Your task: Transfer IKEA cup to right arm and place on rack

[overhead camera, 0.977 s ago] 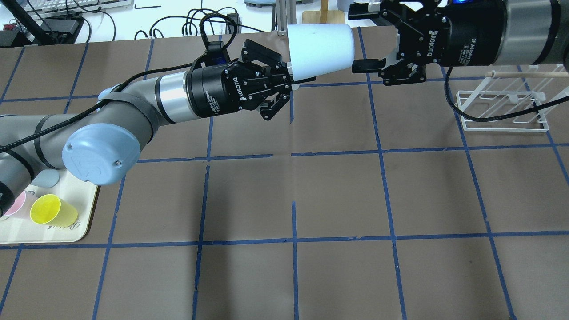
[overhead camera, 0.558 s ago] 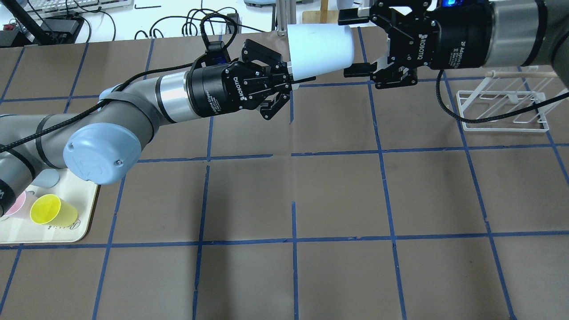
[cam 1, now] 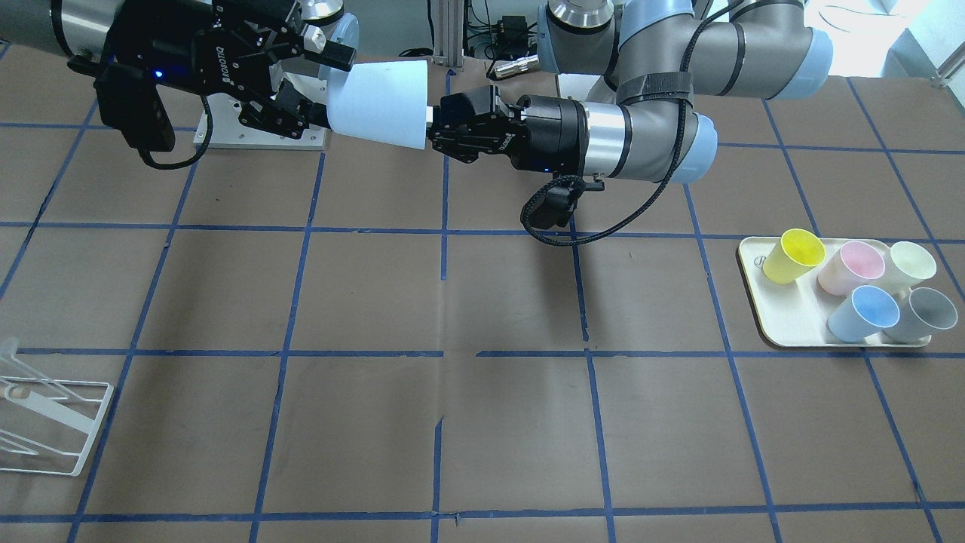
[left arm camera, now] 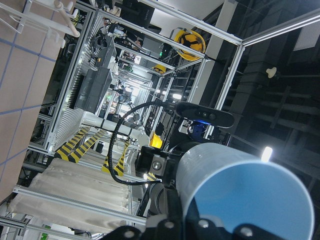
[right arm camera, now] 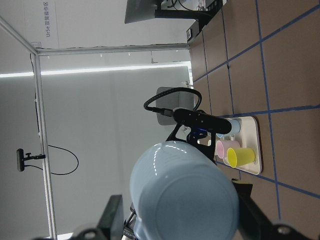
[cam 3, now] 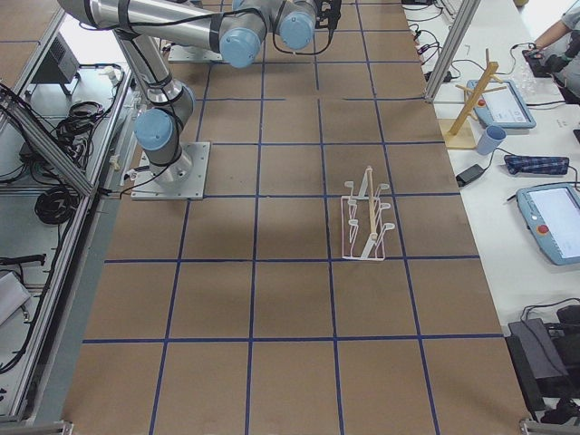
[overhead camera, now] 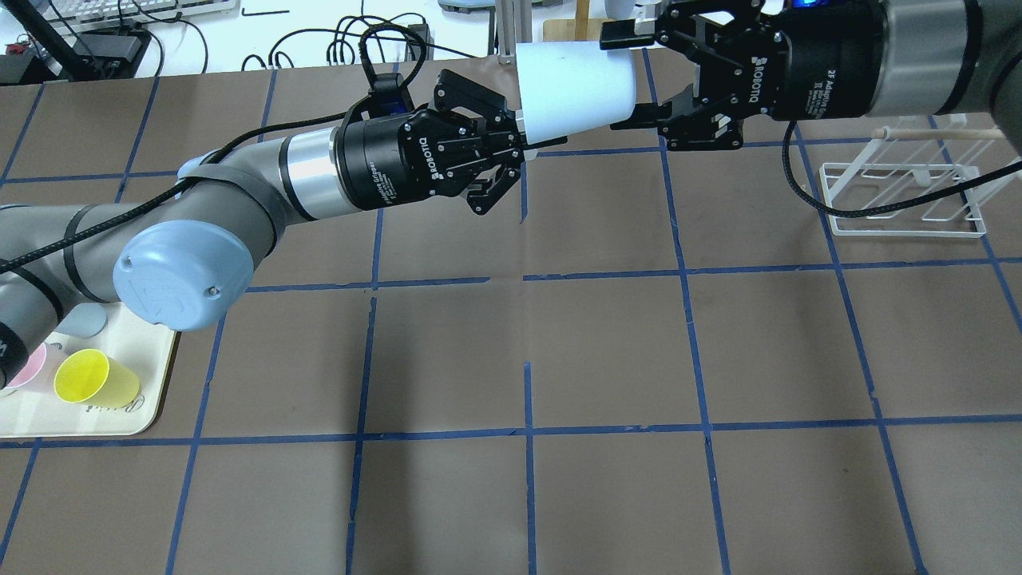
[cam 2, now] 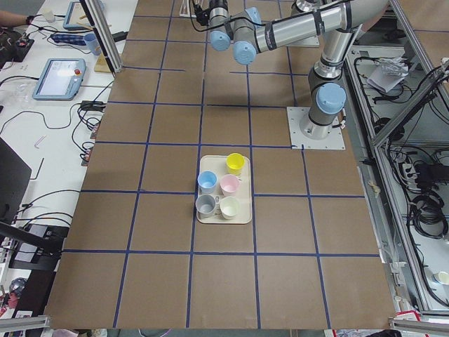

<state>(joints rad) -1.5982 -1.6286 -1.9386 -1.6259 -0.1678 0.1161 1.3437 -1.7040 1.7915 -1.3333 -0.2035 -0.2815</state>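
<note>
The pale light-blue IKEA cup point(overhead camera: 575, 88) hangs on its side in the air over the far middle of the table. My left gripper point(overhead camera: 531, 144) is shut on its rim. It also shows in the front view point(cam 1: 381, 102), where the left gripper point(cam 1: 431, 132) pinches the wide end. My right gripper point(overhead camera: 619, 80) is open, with its fingers on either side of the cup's narrow base end. The right wrist view shows the cup's closed base point(right arm camera: 182, 195) close between the fingers. The white wire rack point(overhead camera: 902, 200) stands on the table at the right.
A cream tray point(cam 1: 776, 332) holds several cups, among them a yellow cup point(cam 1: 791, 255) and a grey cup point(cam 1: 923, 313), under my left arm's side point(overhead camera: 120, 415). A wooden peg stand point(cam 3: 471, 100) sits beyond the table's far edge.
My right gripper has moved left toward the cup, so its open fingers now flank the cup's base end. The left gripper and the cup have stayed still.
</note>
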